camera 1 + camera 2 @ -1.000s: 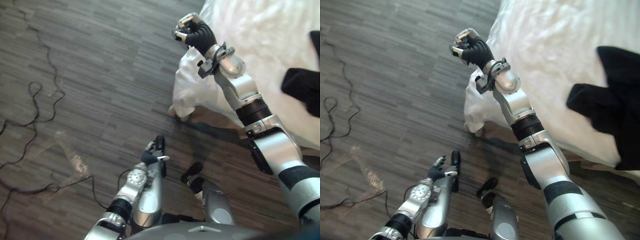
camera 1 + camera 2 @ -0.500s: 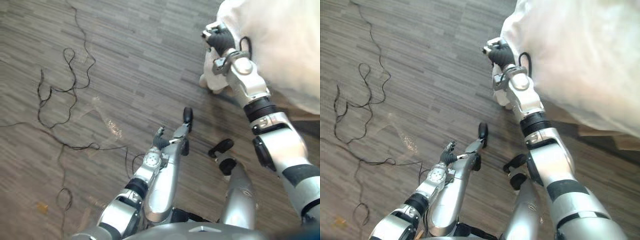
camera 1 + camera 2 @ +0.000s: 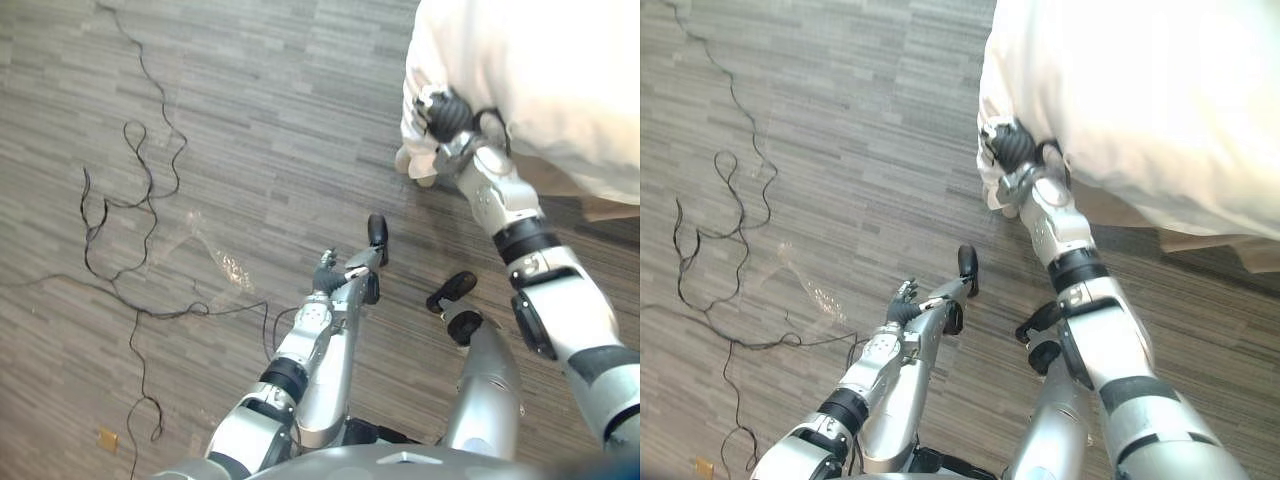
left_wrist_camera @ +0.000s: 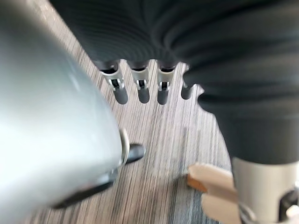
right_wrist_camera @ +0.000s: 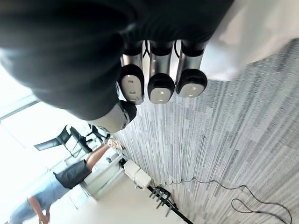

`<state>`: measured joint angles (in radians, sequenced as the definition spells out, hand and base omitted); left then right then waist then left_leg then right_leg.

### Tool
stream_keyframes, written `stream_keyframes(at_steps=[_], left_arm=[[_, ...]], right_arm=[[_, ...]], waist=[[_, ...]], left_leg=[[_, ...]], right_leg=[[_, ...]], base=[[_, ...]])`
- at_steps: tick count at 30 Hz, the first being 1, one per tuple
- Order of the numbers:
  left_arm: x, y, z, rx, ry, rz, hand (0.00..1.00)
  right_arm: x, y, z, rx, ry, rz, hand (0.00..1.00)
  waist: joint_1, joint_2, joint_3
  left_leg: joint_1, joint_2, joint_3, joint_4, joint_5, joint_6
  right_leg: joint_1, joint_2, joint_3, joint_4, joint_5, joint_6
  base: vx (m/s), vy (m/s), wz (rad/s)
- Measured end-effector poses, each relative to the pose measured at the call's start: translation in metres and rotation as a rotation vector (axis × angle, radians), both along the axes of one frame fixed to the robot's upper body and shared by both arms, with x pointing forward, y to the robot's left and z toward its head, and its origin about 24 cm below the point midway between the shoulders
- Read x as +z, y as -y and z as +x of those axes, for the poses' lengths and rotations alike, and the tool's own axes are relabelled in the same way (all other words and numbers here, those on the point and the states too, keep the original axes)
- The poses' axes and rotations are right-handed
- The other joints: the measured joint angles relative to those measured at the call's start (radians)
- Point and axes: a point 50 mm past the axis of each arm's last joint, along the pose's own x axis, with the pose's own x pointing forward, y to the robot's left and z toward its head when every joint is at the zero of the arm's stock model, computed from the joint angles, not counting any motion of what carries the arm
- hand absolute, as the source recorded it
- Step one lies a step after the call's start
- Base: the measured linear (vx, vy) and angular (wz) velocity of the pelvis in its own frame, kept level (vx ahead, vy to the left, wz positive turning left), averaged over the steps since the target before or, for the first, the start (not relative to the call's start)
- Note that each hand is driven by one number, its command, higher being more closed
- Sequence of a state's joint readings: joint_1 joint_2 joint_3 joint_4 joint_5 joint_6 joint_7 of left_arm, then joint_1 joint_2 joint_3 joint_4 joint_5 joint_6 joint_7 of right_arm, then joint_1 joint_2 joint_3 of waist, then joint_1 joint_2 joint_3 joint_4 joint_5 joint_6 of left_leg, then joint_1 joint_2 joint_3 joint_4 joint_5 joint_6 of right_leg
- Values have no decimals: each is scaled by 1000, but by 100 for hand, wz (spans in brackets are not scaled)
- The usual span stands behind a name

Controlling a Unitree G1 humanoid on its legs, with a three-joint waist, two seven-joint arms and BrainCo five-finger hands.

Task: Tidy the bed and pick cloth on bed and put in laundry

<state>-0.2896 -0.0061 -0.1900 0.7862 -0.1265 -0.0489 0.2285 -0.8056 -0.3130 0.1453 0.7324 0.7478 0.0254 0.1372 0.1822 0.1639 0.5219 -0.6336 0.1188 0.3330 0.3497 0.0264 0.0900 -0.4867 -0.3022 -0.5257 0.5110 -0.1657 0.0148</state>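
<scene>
On the grey plank floor [image 3: 250,120], far to the left, a small tan scrap [image 3: 106,438] lies by itself. Further right, low and close to the robot, the left hand [image 3: 325,276] hangs above the planks, well apart from the bed. In its wrist view the fingers [image 4: 142,93] point straight down side by side, released and touching nothing. A pale bed leg [image 4: 205,179] stands on the floor beyond them.

Right of that, the right arm reaches up to the near corner of the bed [image 3: 600,205], which takes the upper right of both head views. The right hand [image 3: 442,112] sits against that corner, where the white cover [image 3: 1160,90] droops over the edge toward the floor. In its wrist view the fingers [image 5: 161,87] are clenched on themselves. Their dark tips bend back toward the palm and the thumb [image 5: 125,112] is tucked close beside them. The cover runs just past the outermost fingertip.

The cover is plain white, thick and puffy, with soft shallow creases across the top and a bunched fold at the hanging corner. A beige strip of the bed base shows under its right edge.

The right wrist view also looks far across the room. There a person [image 5: 70,179] in a pale blue top and dark shorts leans by a white unit, near dark chairs [image 5: 65,137]. A black power strip [image 5: 161,193] lies on the floor.
</scene>
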Motion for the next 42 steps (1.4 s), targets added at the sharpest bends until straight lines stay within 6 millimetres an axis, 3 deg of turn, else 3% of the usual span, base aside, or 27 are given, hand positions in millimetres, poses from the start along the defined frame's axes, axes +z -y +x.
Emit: stream_keyframes(at_steps=[1, 2, 4, 8, 11, 13, 15, 19, 24, 26, 28, 30, 32, 35, 37, 42], left_arm=[[-5, -6, -3, 4, -22, 18, 0], [-14, -16, -11, 16, -68, 45, 0], [-20, -27, -18, 27, -93, 71, 0], [-35, -51, -40, 11, -168, 153, 0], [-46, -57, -57, -2, -217, 186, 0], [-48, -58, -62, -2, -227, 189, 0], [-51, -60, -67, 0, -240, 189, 0], [-57, -69, -81, -11, -277, 216, 0], [-63, -78, -93, -53, -318, 265, 0], [-63, -79, -92, -86, -316, 273, 0], [-62, -80, -91, -89, -309, 271, 0], [-58, -77, -84, -108, -283, 260, 0], [-53, -69, -73, -133, -249, 230, 0], [-48, -55, -61, -151, -206, 170, 0], [-46, -48, -54, -160, -192, 150, 0], [-37, -27, -35, -205, -151, 122, 0]], right_arm=[[-19, 12, -7, -42, -47, 68, 100], [-50, 33, -23, -118, -117, 136, 100], [-72, 44, -36, -168, -159, 183, 100], [-129, 60, -88, -295, -254, 289, 100], [-142, 60, -112, -358, -253, 332, 100], [-142, 68, -121, -427, -229, 346, 100], [-130, 80, -125, -493, -170, 326, 100], [-84, 91, -119, -522, 38, 273, 100], [-58, 64, -100, -240, 130, 194, 100], [-35, 44, -76, -53, 163, 150, 100], [-20, 36, -58, 18, 174, 165, 100], [6, 32, -36, 83, 198, 268, 100], [50, 35, -15, 116, 270, 389, 100], [102, 46, -1, 116, 380, 516, 100], [112, 51, 2, 84, 405, 577, 100], [91, 75, 4, -134, 343, 663, 100]], waist=[[-21, -3, 1], [-58, -12, 1], [-88, -23, 4], [-141, -91, 3], [-166, -127, -5], [-168, -132, -5], [-168, -138, -6], [-187, -162, -26], [-188, -210, -91], [-183, -212, -94], [-176, -211, -93], [-154, -192, -82], [-134, -144, -54], [-108, -69, -39], [-101, -37, -24], [-80, -9, -9]], left_leg=[[33, -11, 11, -13, -4, 1], [88, -29, 37, -44, -7, -1], [130, -38, 53, -73, -6, -2], [291, -52, 96, -189, 17, -36], [385, -61, 100, -253, 29, -55], [438, -67, 104, -298, 42, -67], [489, -69, 120, -332, 50, -64], [573, -69, 130, -371, 55, -56], [647, -66, 144, -403, 50, -61], [652, -66, 136, -395, 46, -61], [643, -65, 124, -386, 44, -59], [617, -56, 110, -338, 25, -55], [566, -49, 88, -275, 8, -48], [433, -52, 62, -222, 6, -40], [371, -55, 47, -213, 13, -34], [243, -55, 53, -166, 23, -18]], right_leg=[[20, -7, 15, -3, -1, 2], [48, -18, 37, -11, -4, 9], [73, -20, 47, -31, -1, 15], [195, -14, 47, -113, 13, 35], [278, 2, 45, -164, 27, 42], [323, 15, 45, -198, 30, 47], [363, 24, 45, -227, 45, 57], [446, 43, 46, -271, 76, 90], [507, 58, 46, -292, 82, 100], [520, 57, 42, -292, 82, 100], [520, 57, 36, -292, 82, 100], [521, 54, 21, -285, 81, 100], [499, 45, 11, -262, 80, 98], [390, 27, -9, -218, 50, 85], [327, 17, -11, -184, 46, 80], [180, -6, 23, -120, 40, 69]], base=[[32, 71, -26], [39, 68, -30], [34, 50, -38], [65, -17, -37], [95, -96, -11], [107, -75, -5], [146, -77, -19], [151, -66, -13], [160, -59, -10], [96, -37, 7], [30, -17, 15], [-16, -1, 26], [-82, 33, 28], [-124, 47, 35], [-115, 45, 27], [-33, 16, 2]])
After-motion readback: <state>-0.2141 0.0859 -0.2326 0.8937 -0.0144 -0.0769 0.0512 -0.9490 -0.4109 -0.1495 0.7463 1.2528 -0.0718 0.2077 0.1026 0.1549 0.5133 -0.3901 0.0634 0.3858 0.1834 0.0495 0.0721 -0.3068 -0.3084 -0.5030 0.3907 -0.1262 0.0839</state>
